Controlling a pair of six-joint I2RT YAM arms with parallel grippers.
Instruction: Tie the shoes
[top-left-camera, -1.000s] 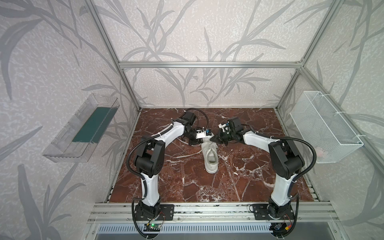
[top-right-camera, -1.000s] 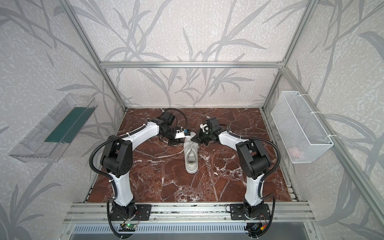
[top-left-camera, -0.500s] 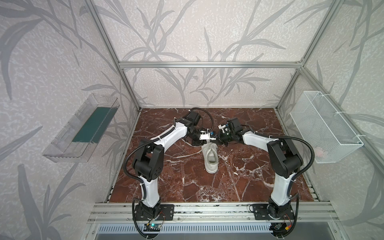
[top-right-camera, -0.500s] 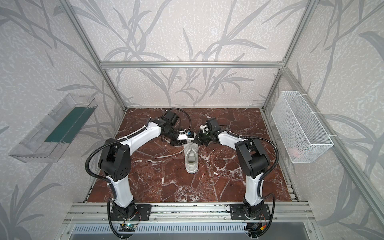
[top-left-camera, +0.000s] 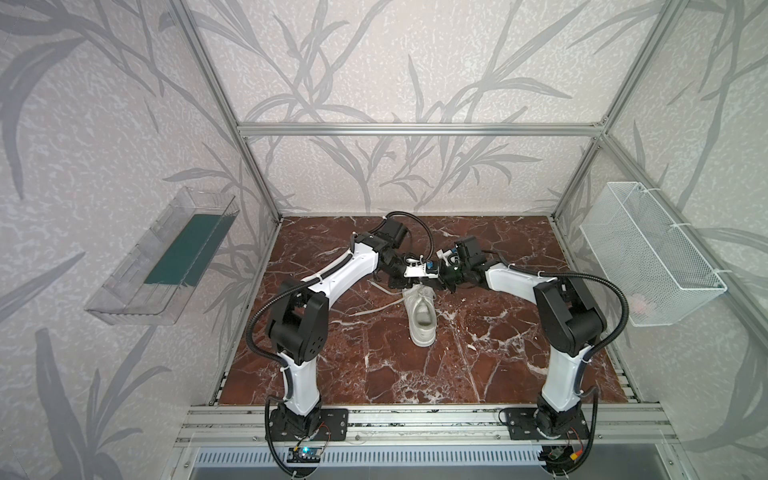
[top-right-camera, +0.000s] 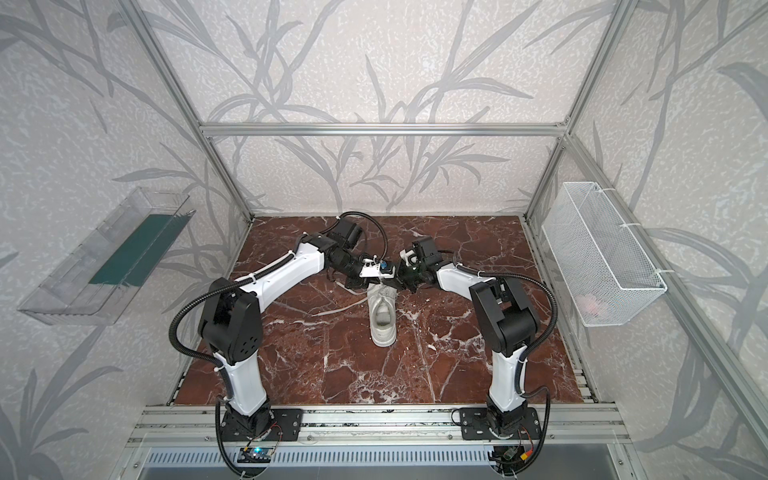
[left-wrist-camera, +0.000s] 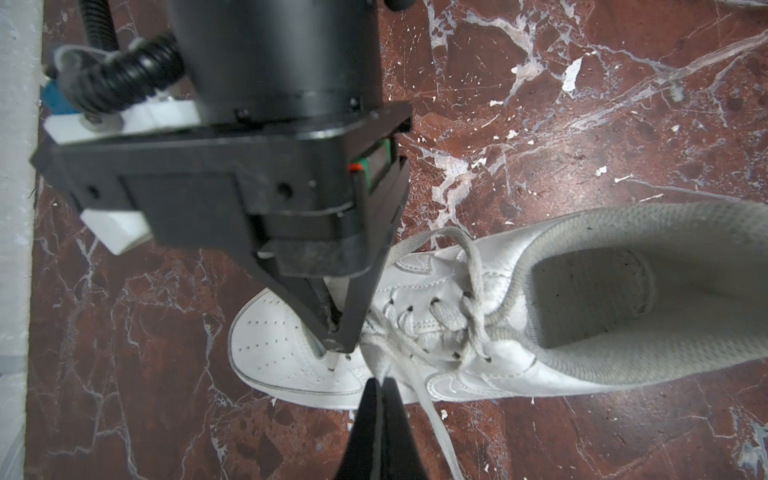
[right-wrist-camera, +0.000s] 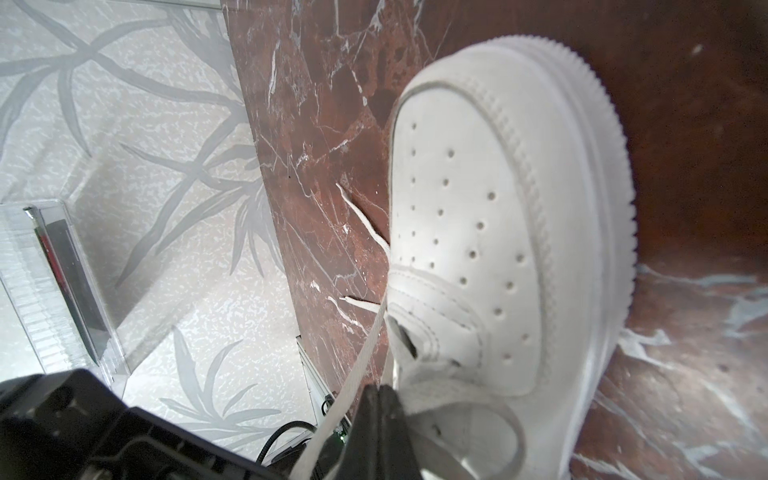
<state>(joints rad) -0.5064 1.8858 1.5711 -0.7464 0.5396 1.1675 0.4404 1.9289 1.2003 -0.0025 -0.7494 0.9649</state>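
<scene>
Your left pincer (left-wrist-camera: 379, 380) is clenched on one of the laces (left-wrist-camera: 432, 409), right at the side of the white sneaker (left-wrist-camera: 561, 332) by the lowest eyelets. Your right pincer (left-wrist-camera: 337, 343) is clamped tight too. Its tips are down at the toe end of the lacing, with a lace end poking out underneath, just beside the left one. In both top views the two meet over the toe. The sneaker sits upright mid-surface (top-left-camera: 478, 357) on the red marble, toe to the back wall and heel toward the arm bases. Two loose lace ends trail off on the left arm's side.
</scene>
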